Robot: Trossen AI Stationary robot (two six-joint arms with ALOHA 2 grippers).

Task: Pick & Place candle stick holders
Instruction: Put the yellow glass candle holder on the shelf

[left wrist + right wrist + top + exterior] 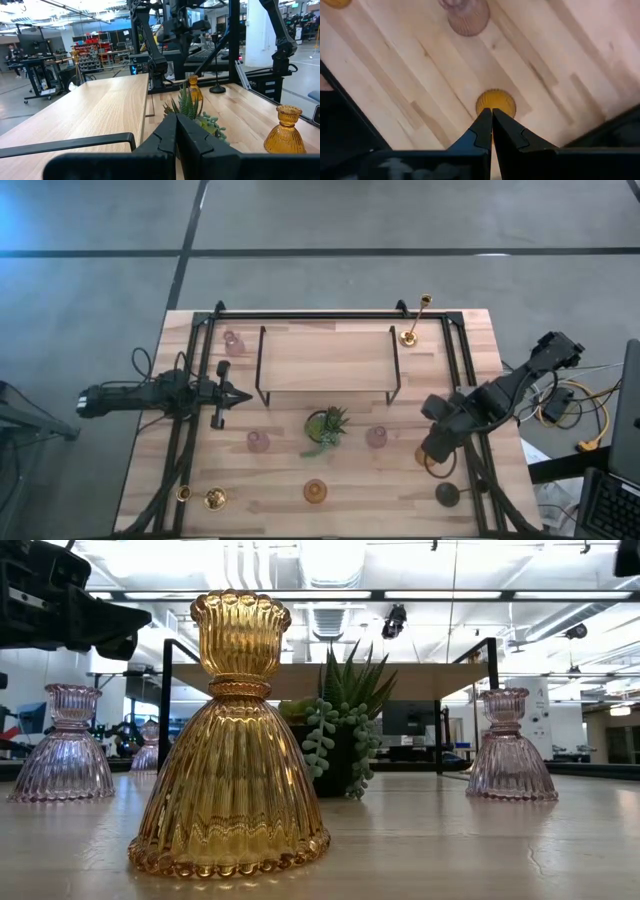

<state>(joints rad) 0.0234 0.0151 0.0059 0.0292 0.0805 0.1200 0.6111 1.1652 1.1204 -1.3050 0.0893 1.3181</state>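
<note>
The right gripper (491, 116), its jaws pressed together and holding nothing, hangs directly over a squat ribbed amber glass candle holder (495, 103) standing on the wooden table (560, 55), so descending without first spreading could knock the holder over.

A: What do the two arms look like from above?

B: Both are dark, nearly black. The left arm (150, 393) is a slim, long tube with a rounded end and a thin black cable looping beside it. The right arm (500, 395) is chunkier, built of blocky jointed segments.

A: And the fingers?

B: On the left gripper (176, 131) and the right gripper (492, 125), matte black, angular, tapering to points, with a stepped notch along each inner edge.
</note>
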